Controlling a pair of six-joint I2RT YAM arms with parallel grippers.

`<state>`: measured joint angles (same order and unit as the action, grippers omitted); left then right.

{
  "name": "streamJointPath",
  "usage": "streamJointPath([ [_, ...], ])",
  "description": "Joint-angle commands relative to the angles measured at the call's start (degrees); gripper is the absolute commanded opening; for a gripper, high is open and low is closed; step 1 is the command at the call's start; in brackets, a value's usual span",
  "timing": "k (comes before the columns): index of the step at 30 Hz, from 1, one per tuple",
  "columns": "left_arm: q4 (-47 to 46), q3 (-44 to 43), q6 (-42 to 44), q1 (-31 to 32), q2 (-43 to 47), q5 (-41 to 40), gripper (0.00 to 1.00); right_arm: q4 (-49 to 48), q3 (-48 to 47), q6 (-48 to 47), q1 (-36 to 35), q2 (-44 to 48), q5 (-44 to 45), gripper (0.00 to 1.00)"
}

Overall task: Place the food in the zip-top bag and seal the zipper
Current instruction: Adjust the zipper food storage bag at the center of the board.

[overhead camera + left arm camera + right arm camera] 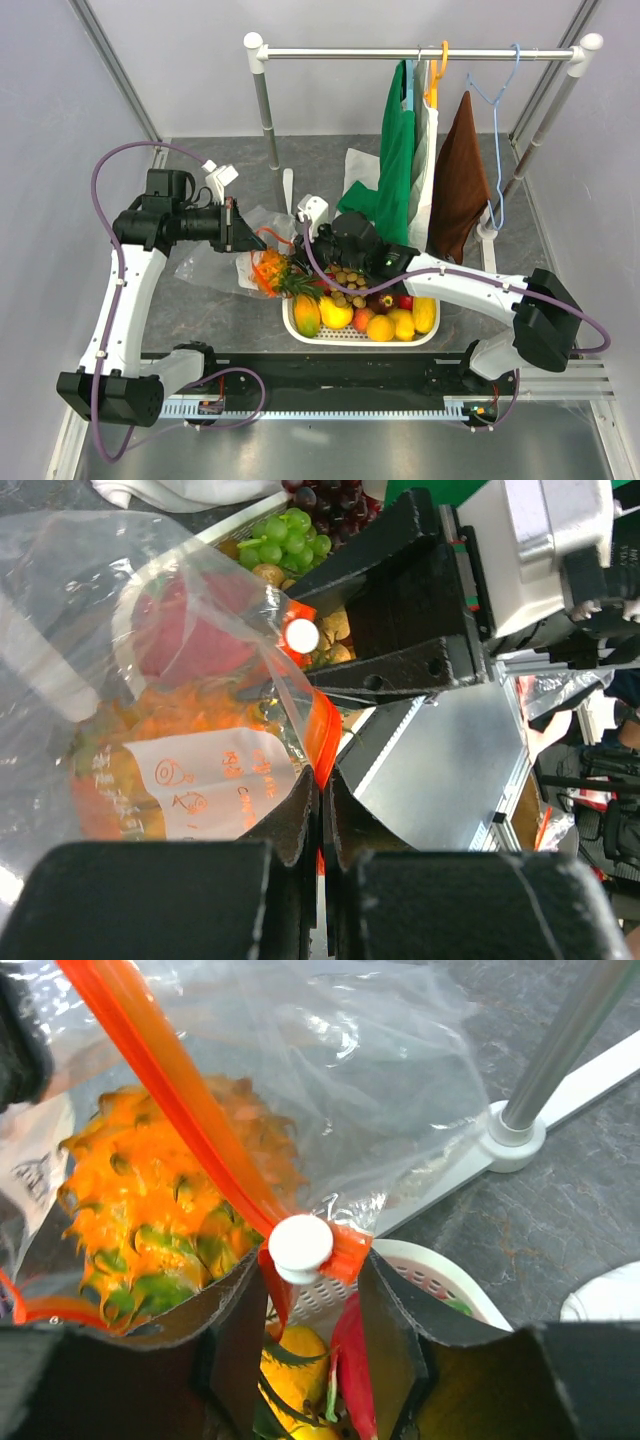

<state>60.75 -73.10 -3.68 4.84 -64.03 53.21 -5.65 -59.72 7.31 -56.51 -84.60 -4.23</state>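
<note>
The zip-top bag (215,262) lies left of the white basket (300,335) with the orange pineapple (170,1200) inside it, showing in the top view (268,270) too. My left gripper (325,780) is shut on the orange-red zipper strip (322,730), beside the white label (215,780). My right gripper (310,1260) is open, its fingertips either side of the white slider tab (300,1243) at the strip's end; I cannot tell if they touch it. The slider (301,635) also shows between those fingers in the left wrist view. Yellow lemon-like pieces (336,315) lie in the basket.
The basket also holds grapes (290,535), an orange and red fruits. A clothes rack (265,110) stands behind, with green (395,160), white and brown (458,180) garments on hangers. Its white foot (515,1135) is close beyond the bag. White cloth (358,165) lies on the table.
</note>
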Motion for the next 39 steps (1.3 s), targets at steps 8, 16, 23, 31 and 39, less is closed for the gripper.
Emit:
streamJointPath([
  [8, -1.95, -0.81, -3.61, -4.66, -0.22, 6.37, 0.02, 2.99, 1.02, 3.31, 2.36, 1.01, 1.52, 0.03],
  [16, -0.20, 0.06, 0.86, -6.86, -3.38, -4.69, 0.02, 8.71, -8.97, 15.18, 4.13, 3.48, -13.43, 0.00],
  [23, 2.88, -1.34, 5.96, -5.37, -3.91, -11.81, 0.02, 9.96, -20.16, 26.96, 4.13, -2.93, -20.55, 0.00],
  [31, 13.95, -18.71, 10.62, -5.46, -6.37, -21.20, 0.02, 15.39, -25.79, 25.31, 4.13, -7.07, -16.01, 0.00],
  [39, 20.11, -16.46, 15.28, -5.37, -8.65, -37.13, 0.02, 21.40, -23.94, 26.34, 4.39, -8.74, -13.77, 0.00],
])
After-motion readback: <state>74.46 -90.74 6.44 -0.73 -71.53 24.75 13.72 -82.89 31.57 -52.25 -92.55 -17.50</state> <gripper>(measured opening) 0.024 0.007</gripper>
